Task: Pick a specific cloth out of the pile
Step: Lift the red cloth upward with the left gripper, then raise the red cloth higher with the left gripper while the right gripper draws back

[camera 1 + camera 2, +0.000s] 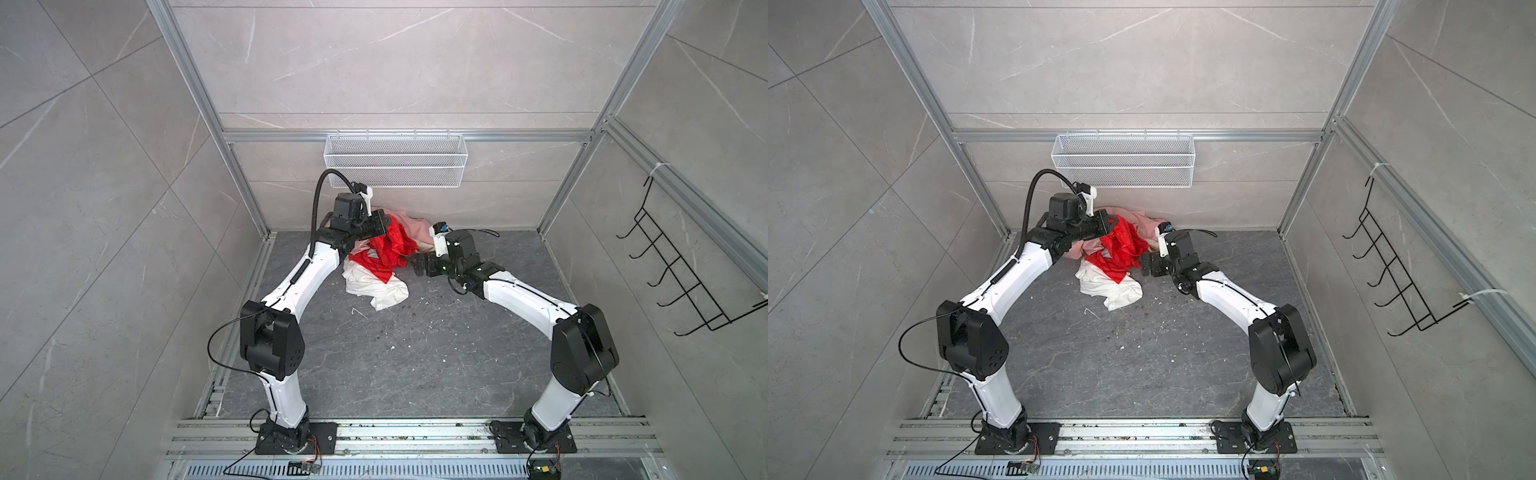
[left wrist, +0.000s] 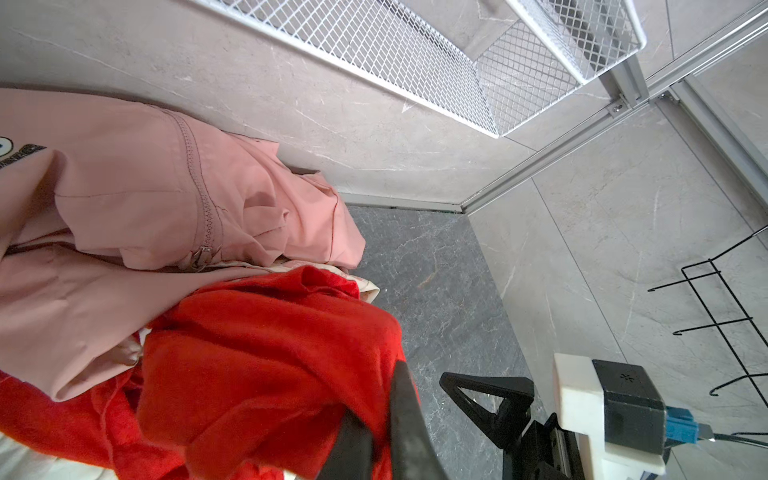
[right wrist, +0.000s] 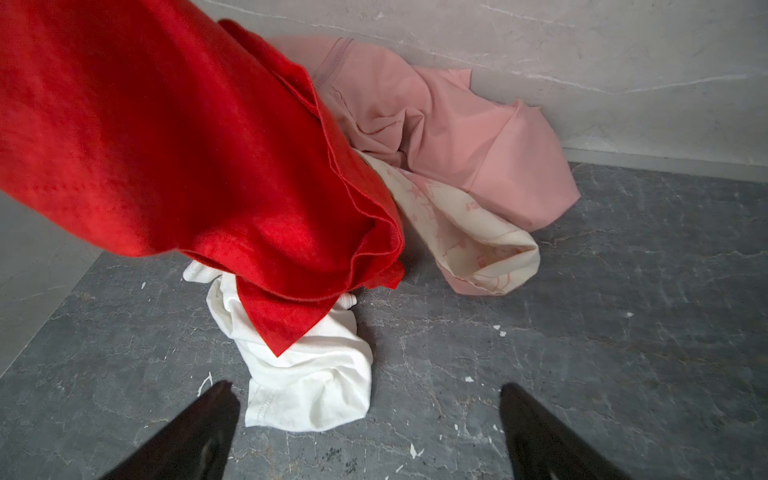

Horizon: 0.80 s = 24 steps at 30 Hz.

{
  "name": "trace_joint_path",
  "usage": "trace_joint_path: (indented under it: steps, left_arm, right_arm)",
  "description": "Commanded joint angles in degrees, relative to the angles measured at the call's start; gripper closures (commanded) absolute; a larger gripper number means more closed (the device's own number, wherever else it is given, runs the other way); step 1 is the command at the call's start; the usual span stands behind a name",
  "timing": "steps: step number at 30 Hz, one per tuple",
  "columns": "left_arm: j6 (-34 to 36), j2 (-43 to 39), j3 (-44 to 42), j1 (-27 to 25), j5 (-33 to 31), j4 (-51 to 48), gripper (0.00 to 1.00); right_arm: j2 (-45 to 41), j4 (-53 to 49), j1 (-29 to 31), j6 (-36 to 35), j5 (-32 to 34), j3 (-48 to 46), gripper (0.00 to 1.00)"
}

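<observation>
Firmly, cloth (image 1: 384,255) in left gripper (image 2: 376,432)

This is a robot lab cell. An aluminium frame (image 1: 407,136) holds grey wall panels (image 1: 395,62). Metal rails (image 1: 415,436) carry two bolted arm bases (image 1: 296,438).

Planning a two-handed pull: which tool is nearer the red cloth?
Left. The left tool is shut on the red cloth; the right tool sits open beside it, low, not touching.
</observation>
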Motion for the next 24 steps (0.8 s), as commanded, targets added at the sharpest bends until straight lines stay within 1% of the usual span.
trace_joint_path:
  steps: [1,6,9,13,24]
  left_arm:
    - [1.74,-4.71,2.71,-0.50,2.72,6.88,1.00]
    - [2.94,-5.41,1.52,-0.51,4.02,9.84,1.00]
    - [5.75,-6.32,-1.87,-0.59,7.98,16.21,1.00]
    - [8.89,-7.10,-6.33,-0.59,8.74,22.20,1.00]
    - [12.22,-7.56,-8.34,-0.59,10.99,25.31,1.00]
  right_arm:
    - [-2.48,1.04,0.02,0.67,-0.12,-1.06,0.00]
    - [-3.10,1.54,0.03,0.61,0.01,-1.71,0.00]
    - [-3.37,1.94,0.03,0.61,0.13,-2.02,0.00]
    - [-3.80,3.11,0.04,0.87,0.05,-2.76,0.00]
    - [-7.43,7.20,0.07,-0.95,-0.12,-6.99,0.00]
